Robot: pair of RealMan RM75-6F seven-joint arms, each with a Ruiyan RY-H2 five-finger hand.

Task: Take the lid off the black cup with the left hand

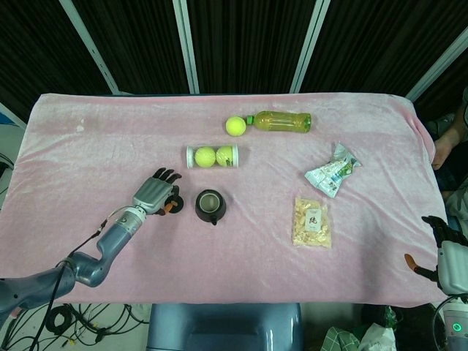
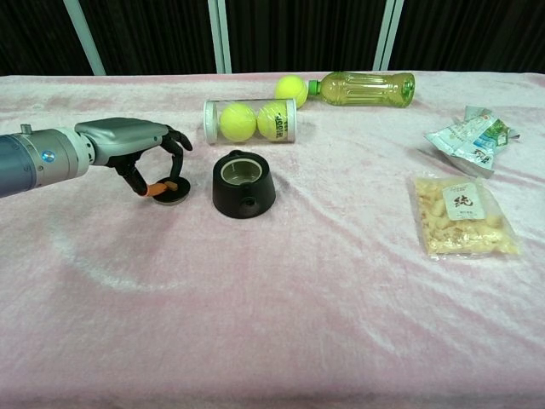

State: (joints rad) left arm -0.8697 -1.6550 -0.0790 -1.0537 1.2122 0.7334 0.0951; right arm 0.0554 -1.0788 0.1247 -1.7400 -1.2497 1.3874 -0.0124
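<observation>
One lid (image 2: 172, 194) pinched under left robot hand (image 2: 146, 153) on the cloth, just left of uncovered black cup (image 2: 243, 185)

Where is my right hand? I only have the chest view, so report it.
Observer: The right hand is off the table, past its near right corner. The head view shows it.
Operator: Say whether it is open.
Observer: It is too small at the frame's edge to tell.
Operator: Check that side for anyone nearby.
Observer: A person's arm shows at the right edge, beyond the table's right end.
</observation>
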